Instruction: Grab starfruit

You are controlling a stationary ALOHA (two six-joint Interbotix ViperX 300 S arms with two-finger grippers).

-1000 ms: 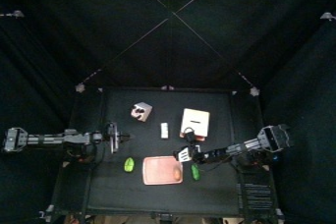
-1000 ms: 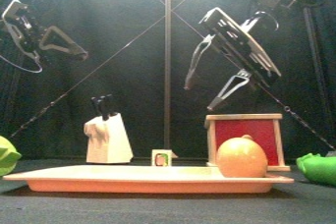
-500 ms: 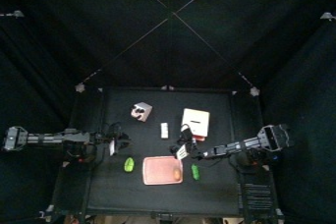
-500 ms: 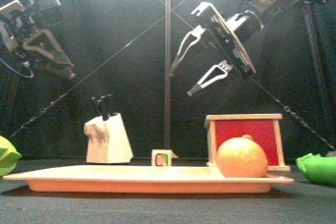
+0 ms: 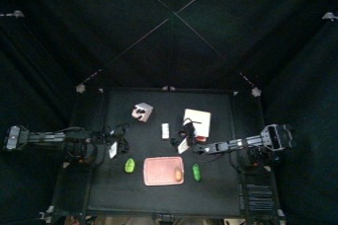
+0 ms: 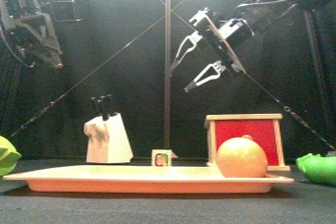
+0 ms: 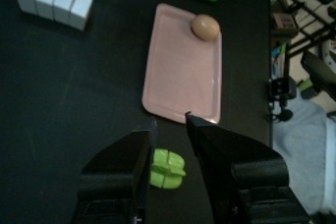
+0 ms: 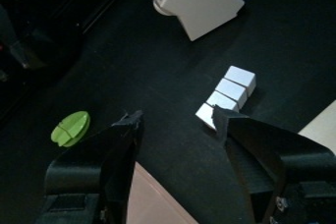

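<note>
Egg (image 6: 243,156) sits on pink board (image 6: 118,178) at counter (image 7: 79,90) front, right corner, untouched. Left tool (image 7: 168,130) is wide, empty, raised at left. Right tool (image 6: 187,74) is wide, empty, hanging above and behind the board.

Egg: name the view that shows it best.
The front view: the egg sits near and large on the pink board. The left wrist view shows it smaller, at one end. In the top view it is too small to tell; the right wrist view misses it.

Left gripper (image 7: 163,138) has opened wider; right gripper (image 6: 203,56) swung toward the middle
</note>
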